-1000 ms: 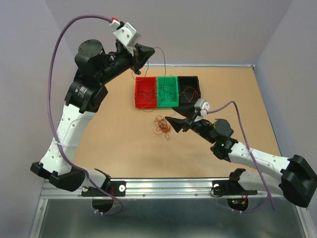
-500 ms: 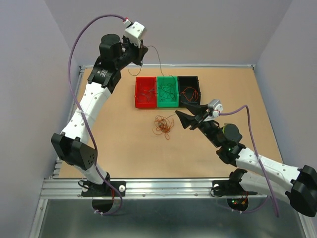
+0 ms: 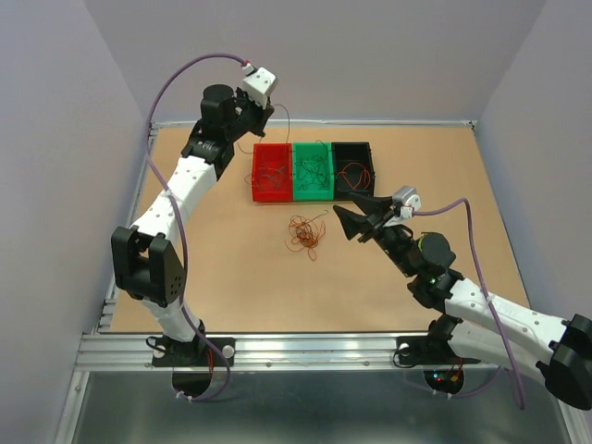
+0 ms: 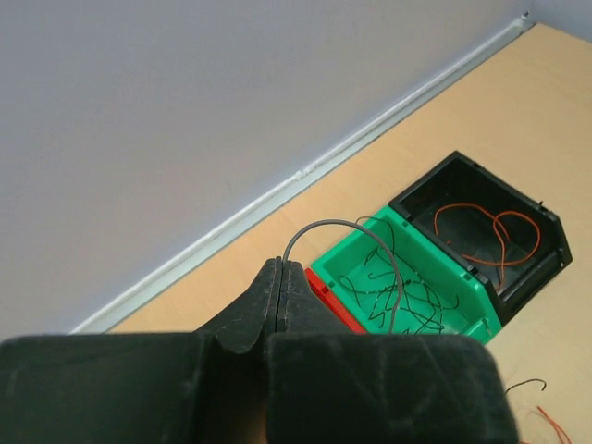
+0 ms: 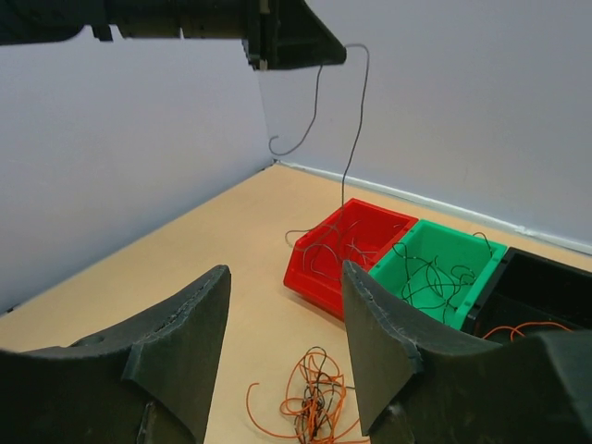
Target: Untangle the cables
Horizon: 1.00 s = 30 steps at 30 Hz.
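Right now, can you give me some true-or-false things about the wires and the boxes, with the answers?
1. The left tool is pinched shut on a thin gray wire. True.
2. The right tool is holding the orange clump. False: it is open, and the clump lies on the table, apart from it.
3. The green bin sits between the red bin and the black bin. True.
4. The black bin has nothing in it. False: orange wires lie inside.
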### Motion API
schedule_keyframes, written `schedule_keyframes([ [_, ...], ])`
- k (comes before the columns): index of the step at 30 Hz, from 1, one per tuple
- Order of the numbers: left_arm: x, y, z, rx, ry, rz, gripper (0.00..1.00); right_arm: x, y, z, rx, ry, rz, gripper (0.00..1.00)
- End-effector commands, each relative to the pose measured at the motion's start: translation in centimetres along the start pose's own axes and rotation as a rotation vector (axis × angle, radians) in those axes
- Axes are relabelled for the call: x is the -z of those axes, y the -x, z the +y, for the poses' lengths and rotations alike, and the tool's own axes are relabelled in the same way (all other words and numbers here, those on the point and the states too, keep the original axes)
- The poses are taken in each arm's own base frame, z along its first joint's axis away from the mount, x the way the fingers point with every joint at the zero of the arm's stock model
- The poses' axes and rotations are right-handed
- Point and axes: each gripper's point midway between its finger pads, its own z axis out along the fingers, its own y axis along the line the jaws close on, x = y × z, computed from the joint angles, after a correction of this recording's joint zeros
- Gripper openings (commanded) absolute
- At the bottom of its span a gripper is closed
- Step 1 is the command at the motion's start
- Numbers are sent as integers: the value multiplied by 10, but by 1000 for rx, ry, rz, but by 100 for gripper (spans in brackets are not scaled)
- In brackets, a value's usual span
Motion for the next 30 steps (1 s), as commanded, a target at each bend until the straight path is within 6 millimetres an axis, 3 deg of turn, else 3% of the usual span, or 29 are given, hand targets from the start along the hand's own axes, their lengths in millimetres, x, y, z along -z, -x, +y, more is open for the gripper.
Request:
schedule_keyframes([
  [1,-11,-12,7,-49,21,-35,0,4,0,-6,14,-24,-6,57],
  [6,-27,-55,21,-22,44,33,0,4,1,-5,11,-19,-6,57],
  [9,-32,-64,30,9,58,48,0,3,-1,-5,11,-21,-1,57],
  [14,-26,-46,49,72,84,4,0,3,-1,-5,10,-23,0,57],
  [24,-16,20,63,138,124,-121,0,0,-2,-4,6,-19,5,56],
  [30,-32,15,81,201,198,-131,0,0,-3,-4,3,-16,7,56],
])
